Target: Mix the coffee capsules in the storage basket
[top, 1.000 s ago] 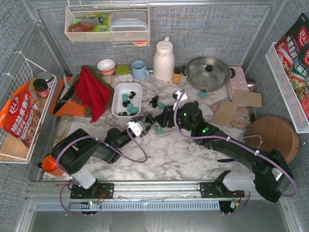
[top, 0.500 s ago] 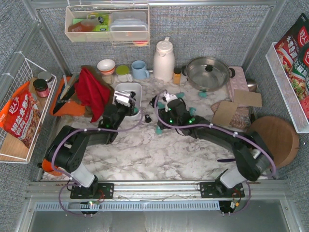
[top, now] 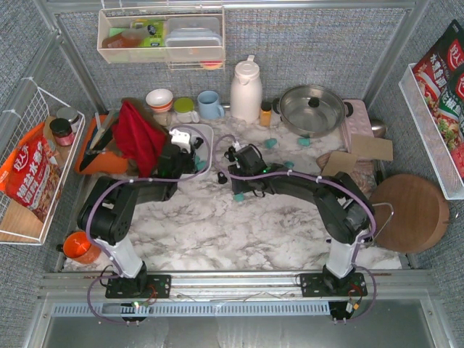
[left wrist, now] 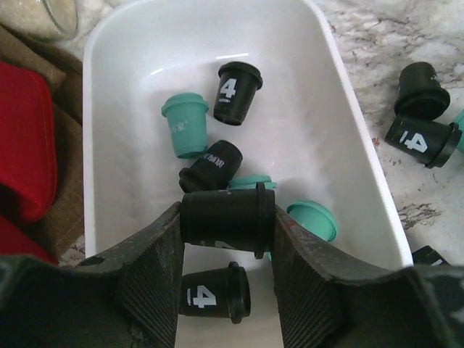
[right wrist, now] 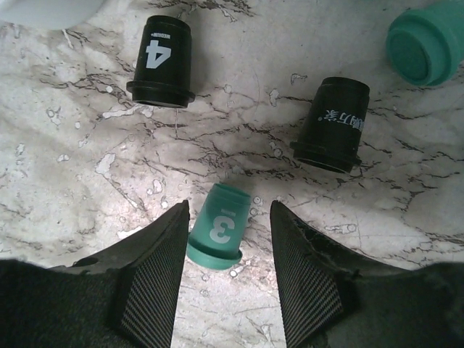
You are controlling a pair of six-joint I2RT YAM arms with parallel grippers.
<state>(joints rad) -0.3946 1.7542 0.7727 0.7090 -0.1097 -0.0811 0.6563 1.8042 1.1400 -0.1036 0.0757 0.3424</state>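
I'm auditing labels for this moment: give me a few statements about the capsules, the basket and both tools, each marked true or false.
1. The left tool grips a black capsule over the storage basket. True.
2. The storage basket holds only teal capsules. False: black ones lie in it too, such as the capsule marked 4.
3. The right tool is shut on a black capsule. False: it stands open around the teal capsule marked 3, which lies on the table.
4. A loose black capsule lies on the table. True.
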